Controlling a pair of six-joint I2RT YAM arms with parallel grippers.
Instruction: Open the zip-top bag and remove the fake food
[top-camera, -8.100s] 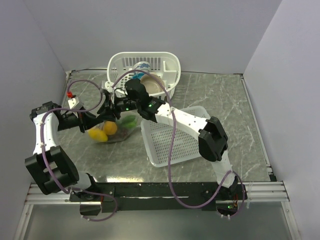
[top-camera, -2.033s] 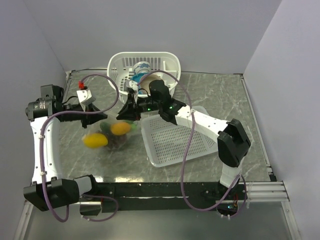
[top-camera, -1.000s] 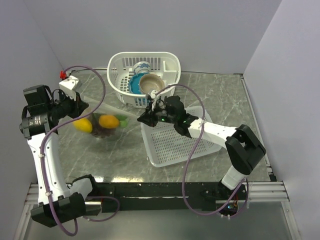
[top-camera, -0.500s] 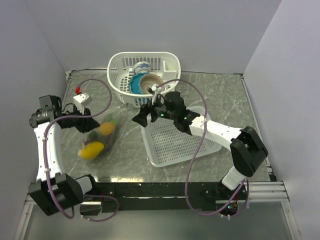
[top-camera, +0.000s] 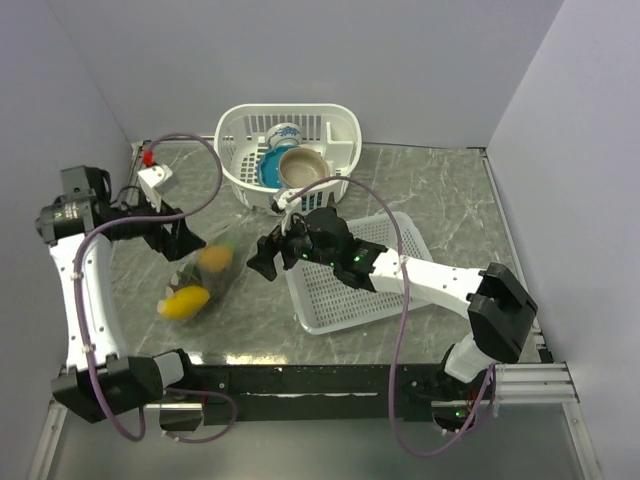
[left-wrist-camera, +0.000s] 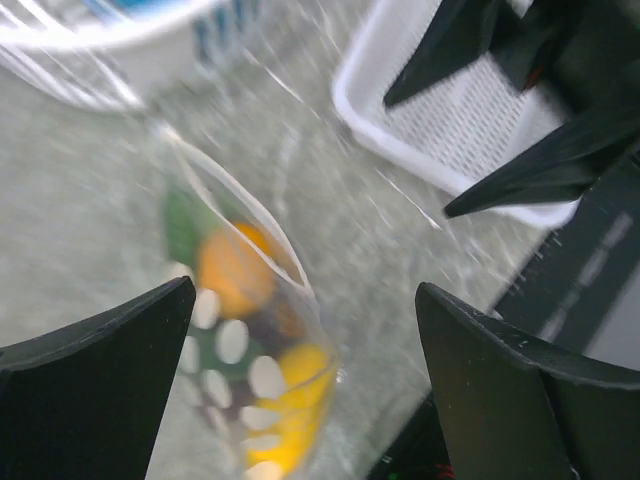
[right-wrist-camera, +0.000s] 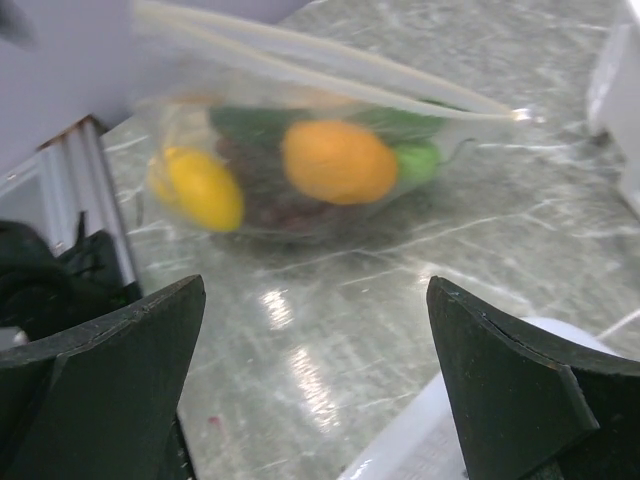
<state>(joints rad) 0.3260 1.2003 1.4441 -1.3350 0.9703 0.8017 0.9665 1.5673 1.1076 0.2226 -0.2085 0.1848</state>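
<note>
Blurred zip-top bag, fake food inside

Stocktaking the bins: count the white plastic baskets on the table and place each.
2. A deep basket stands at the table's back edge with bowls inside. A shallow basket lies nearer, right of the zip-top bag, partly under the right arm. None looks hidden.

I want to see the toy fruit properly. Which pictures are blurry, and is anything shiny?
Left wrist view: the blurriest, the bag and the flat white basket are streaky. Right wrist view: soft, but the orange fruit and yellow fruit can be made out; bright glare spots sit on the table. Top view: the sharpest, only the bag is a bit smeared.
</note>
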